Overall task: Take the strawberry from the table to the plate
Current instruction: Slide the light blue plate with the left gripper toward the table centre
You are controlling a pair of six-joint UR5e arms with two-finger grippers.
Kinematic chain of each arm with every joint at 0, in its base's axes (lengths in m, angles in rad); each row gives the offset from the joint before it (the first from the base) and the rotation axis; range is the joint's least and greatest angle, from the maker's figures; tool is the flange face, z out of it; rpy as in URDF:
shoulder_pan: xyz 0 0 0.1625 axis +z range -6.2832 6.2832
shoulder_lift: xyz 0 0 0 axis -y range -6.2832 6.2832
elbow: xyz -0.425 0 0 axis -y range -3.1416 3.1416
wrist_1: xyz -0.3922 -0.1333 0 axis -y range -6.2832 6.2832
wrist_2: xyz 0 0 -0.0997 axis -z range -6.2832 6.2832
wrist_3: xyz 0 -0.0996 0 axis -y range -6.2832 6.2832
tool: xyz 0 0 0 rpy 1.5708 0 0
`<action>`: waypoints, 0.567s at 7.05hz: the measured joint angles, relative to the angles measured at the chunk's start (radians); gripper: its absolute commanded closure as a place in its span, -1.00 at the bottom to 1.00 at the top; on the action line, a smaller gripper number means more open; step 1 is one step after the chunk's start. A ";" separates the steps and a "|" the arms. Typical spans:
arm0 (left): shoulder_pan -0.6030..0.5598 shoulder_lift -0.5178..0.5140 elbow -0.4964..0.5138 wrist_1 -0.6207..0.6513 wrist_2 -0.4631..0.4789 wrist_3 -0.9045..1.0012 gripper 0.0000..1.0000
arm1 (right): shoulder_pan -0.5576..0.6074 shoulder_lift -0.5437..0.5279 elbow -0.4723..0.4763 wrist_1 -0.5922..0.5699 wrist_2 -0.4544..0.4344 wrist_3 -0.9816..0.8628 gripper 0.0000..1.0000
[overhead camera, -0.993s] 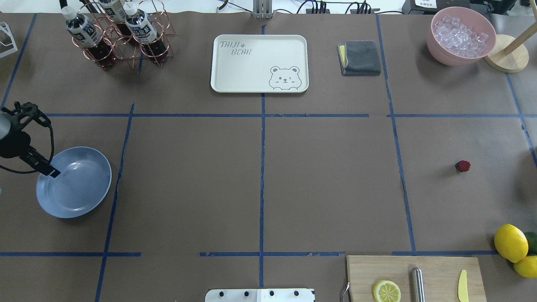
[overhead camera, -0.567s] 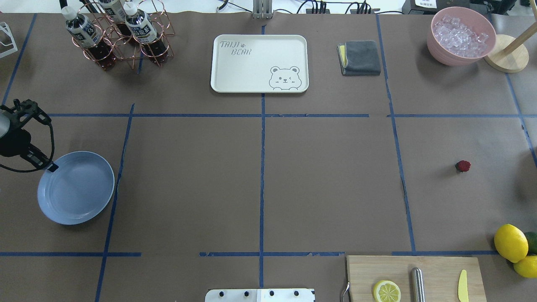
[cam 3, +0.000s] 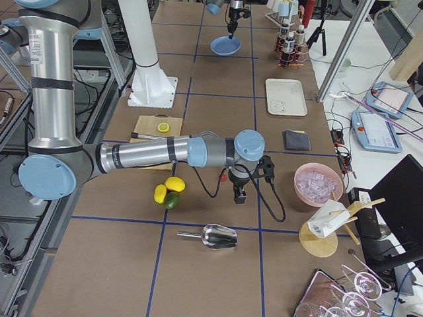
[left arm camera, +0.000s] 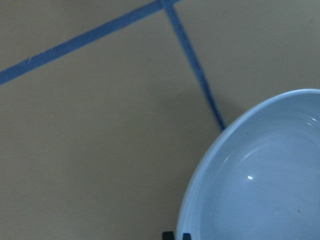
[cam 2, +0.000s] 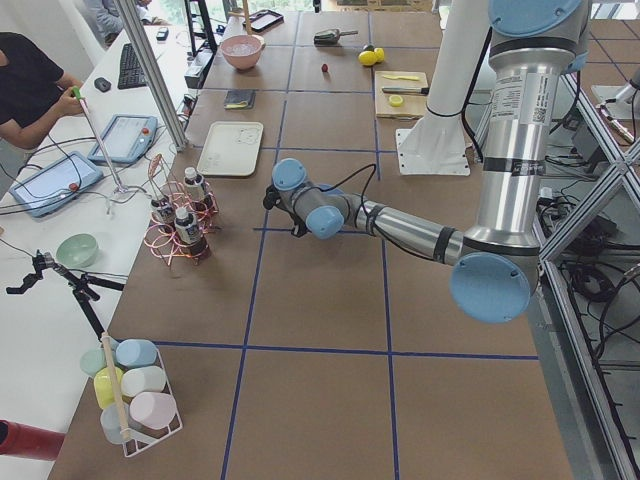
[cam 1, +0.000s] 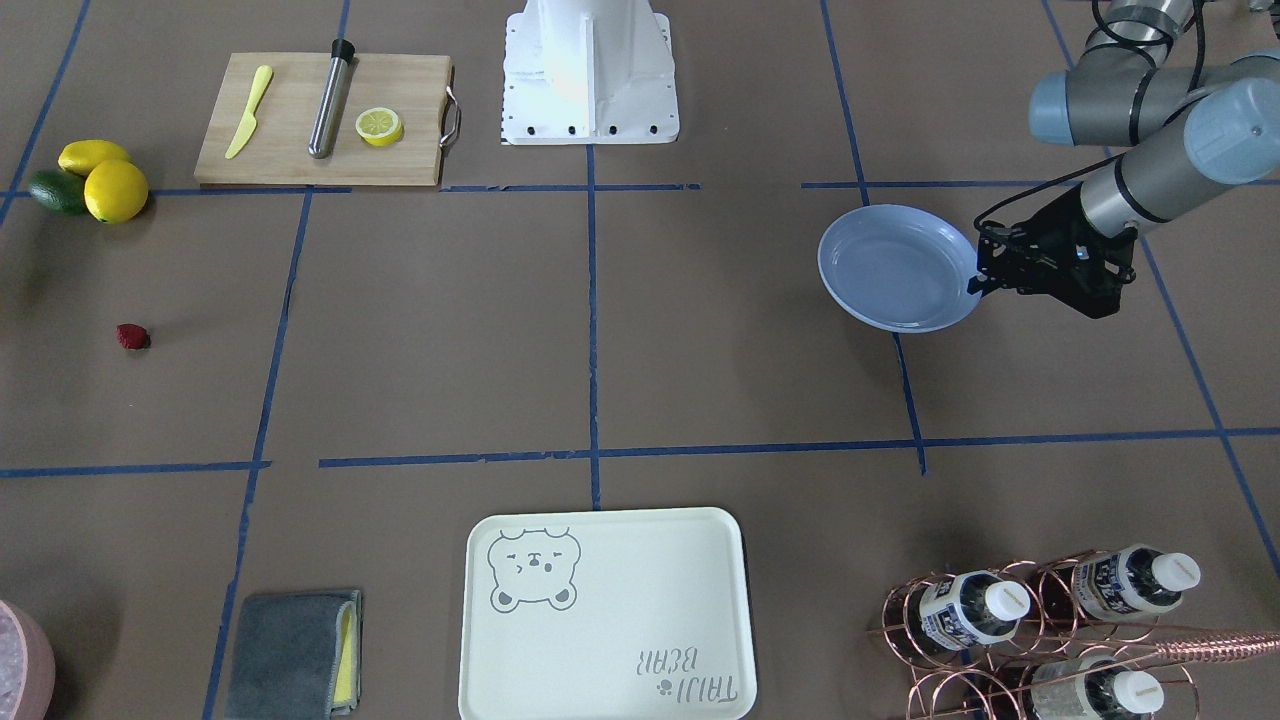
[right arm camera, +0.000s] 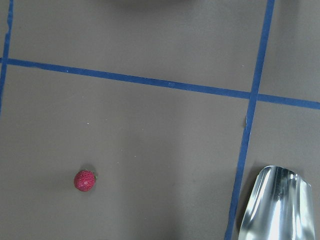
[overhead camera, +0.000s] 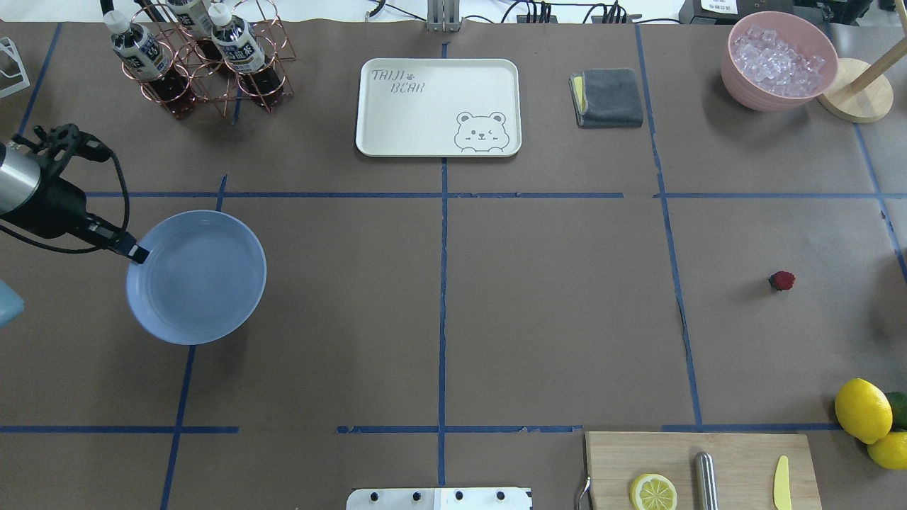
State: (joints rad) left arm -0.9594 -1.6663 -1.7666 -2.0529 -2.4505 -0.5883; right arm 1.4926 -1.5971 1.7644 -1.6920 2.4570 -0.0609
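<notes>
**Plate in the left claw, strawberry alone on the right**

The brown paper desk [overhead camera: 553, 312], crossed by blue tape lines, carries everything. The left arm [cam 1: 1150, 180] reaches in low over the desk's left side. The right arm [cam 3: 145, 153] stretches out over the right side. A cream bear tray [overhead camera: 438, 106] lies at the far middle, and a wooden cutting board [overhead camera: 701, 467] sits at the near right edge.

The light blue plate [overhead camera: 196, 278] is on the left, over a tape line. The left claw [overhead camera: 139, 253] is clamped on its left rim, and the plate's shadow falls on the paper beside it.

The right claw [cam 3: 238, 196] points down over the desk's right side. Only the side view shows it, so it cannot be told whether it is apart or together.

The strawberry [overhead camera: 781, 280] lies on bare paper at the right, farther back than the lemons [overhead camera: 862, 409] and well apart from the plate. Nothing touches it.
</notes>
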 measured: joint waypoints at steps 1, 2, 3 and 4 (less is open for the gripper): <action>0.044 -0.034 -0.005 -0.066 -0.009 -0.190 1.00 | 0.000 -0.001 0.000 0.000 0.000 0.000 -1.00; 0.104 -0.080 -0.001 -0.139 0.009 -0.416 1.00 | 0.000 -0.002 0.000 -0.001 0.000 0.000 -1.00; 0.178 -0.147 0.003 -0.181 0.061 -0.631 1.00 | 0.000 -0.002 -0.001 -0.001 0.000 0.000 -1.00; 0.261 -0.214 0.013 -0.195 0.133 -0.802 1.00 | 0.000 -0.005 -0.002 -0.001 0.000 -0.002 -1.00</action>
State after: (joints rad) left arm -0.6987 -1.8798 -1.7535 -2.2478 -2.3179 -1.3901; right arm 1.4926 -1.6018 1.7624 -1.6932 2.4568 -0.0624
